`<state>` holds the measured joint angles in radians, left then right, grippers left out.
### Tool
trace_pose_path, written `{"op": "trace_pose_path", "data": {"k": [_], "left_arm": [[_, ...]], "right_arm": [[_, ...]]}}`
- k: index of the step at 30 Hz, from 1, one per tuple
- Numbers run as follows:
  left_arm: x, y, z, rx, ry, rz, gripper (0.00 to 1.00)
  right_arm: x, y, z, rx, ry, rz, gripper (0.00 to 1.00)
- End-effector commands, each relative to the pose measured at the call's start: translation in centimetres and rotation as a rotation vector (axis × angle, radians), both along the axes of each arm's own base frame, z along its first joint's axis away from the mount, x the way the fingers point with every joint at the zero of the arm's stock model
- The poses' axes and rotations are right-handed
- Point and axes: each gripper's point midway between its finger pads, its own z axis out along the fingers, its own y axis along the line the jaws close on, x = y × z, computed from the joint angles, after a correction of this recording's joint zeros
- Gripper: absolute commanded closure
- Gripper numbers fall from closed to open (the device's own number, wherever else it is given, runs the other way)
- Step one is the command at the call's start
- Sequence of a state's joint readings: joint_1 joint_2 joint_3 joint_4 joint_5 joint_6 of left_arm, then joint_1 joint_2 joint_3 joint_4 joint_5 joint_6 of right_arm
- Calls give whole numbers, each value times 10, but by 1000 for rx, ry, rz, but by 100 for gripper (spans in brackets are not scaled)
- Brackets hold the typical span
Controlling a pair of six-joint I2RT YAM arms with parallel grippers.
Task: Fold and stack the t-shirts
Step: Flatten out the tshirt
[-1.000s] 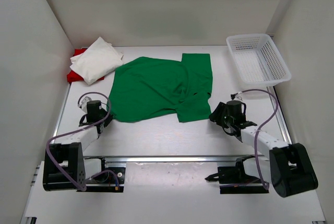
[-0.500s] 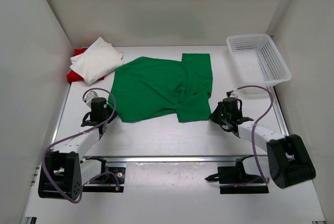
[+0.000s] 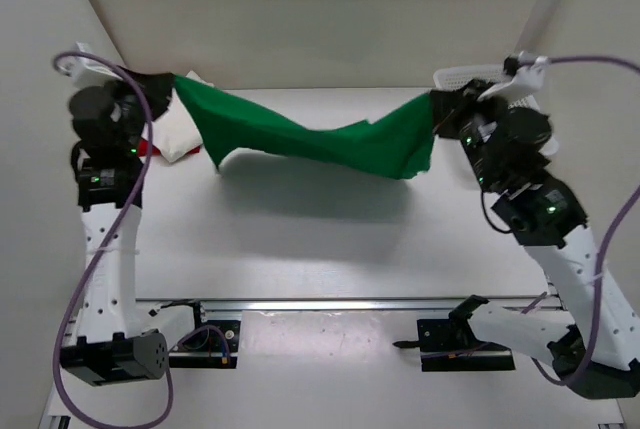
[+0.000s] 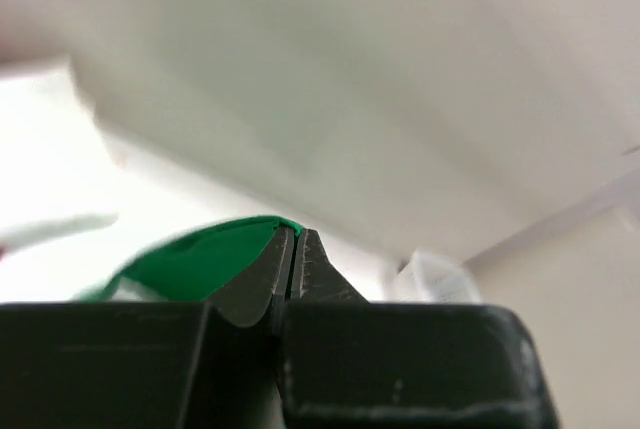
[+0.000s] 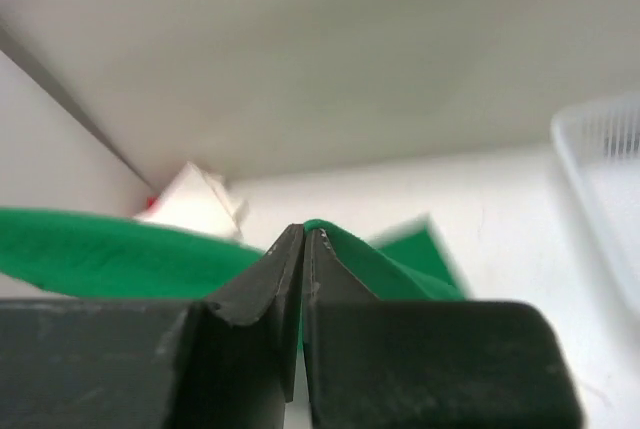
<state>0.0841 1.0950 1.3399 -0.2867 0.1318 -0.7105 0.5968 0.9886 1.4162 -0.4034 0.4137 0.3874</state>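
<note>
The green t-shirt (image 3: 300,134) hangs stretched in the air between both grippers, sagging in the middle above the table. My left gripper (image 3: 168,84) is shut on its left end, high at the back left; the cloth shows beside the jaws in the left wrist view (image 4: 190,259). My right gripper (image 3: 438,104) is shut on its right end, high at the back right; the cloth shows in the right wrist view (image 5: 390,269). The folded white t-shirt (image 3: 183,135) lies at the back left, mostly hidden behind the green one. Only a sliver of the red t-shirt (image 3: 148,147) shows under it.
A white plastic mesh basket (image 3: 456,77) stands at the back right, largely hidden behind the right arm; its rim shows in the right wrist view (image 5: 600,179). White walls close in the table on three sides. A metal rail (image 3: 330,301) runs along the front edge.
Both grippers were low at the green shirt's near corners while it lay flat. Now both arms are raised high and apart, with the shirt lifted off the table and stretched between them.
</note>
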Motion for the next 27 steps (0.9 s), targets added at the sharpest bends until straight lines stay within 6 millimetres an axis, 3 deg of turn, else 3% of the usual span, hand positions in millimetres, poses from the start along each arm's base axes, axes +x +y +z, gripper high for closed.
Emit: {"op": "trace_pose_path", "data": {"k": [1,2,4,5,6,7,9,10,11,12,13,14,16,17,18,19,21,22,23,24,25,26,27], "left_arm": [[-28,7,69,22,-91,-10,100],[-30,10,83,30,-119,1,100],[-36,10,116,29,-169,8,100],[-36,9,127,36,-186,10,100],[-34,11,126,32,-179,25,100],[-28,12,129,31,-187,39,100],[-12,12,112,21,-139,28,100],[-8,14,105,25,-127,39,100],[3,12,86,16,-93,45,100],[9,13,69,16,-68,50,100],[15,12,61,19,-56,56,100],[26,11,38,22,-10,68,100],[44,0,10,30,46,50,100],[57,0,-6,35,81,54,100],[70,-3,-23,36,117,49,100],[84,-16,-45,45,162,22,100],[105,-26,-65,45,208,3,100],[121,-33,-72,51,227,-12,100],[128,-35,-62,58,215,3,100],[143,-40,-77,58,248,-9,100],[154,-40,-71,58,249,-9,100],[158,-43,-46,55,203,-12,100],[167,-46,-50,53,212,-11,100]], "right_arm": [[4,-12,51,-163,-42,-78,100],[-7,-21,99,-118,-129,-88,100],[-4,-21,153,-136,-220,-83,100],[13,-9,152,-192,-210,-79,100],[-3,-19,186,-148,-288,-97,100],[1,-13,200,-177,-327,-115,99],[18,-9,207,-210,-377,-148,100],[30,-8,199,-226,-367,-137,100],[52,-10,188,-231,-348,-108,100],[81,-32,172,-198,-292,-139,99],[91,-25,168,-203,-292,-49,100],[114,-34,151,-189,-247,-19,100],[162,-48,110,-211,-146,-15,100],[169,-44,103,-210,-135,27,100],[189,-46,85,-204,-98,53,100],[206,-53,72,-197,-76,57,100],[234,-64,51,-193,-41,61,100],[244,-67,46,-174,-40,66,100],[258,-76,36,-167,-32,54,100],[263,-76,33,-165,-31,51,100],[265,-79,42,-153,-60,49,100],[269,-78,49,-151,-96,48,100],[265,-78,61,-144,-131,46,100]]}}
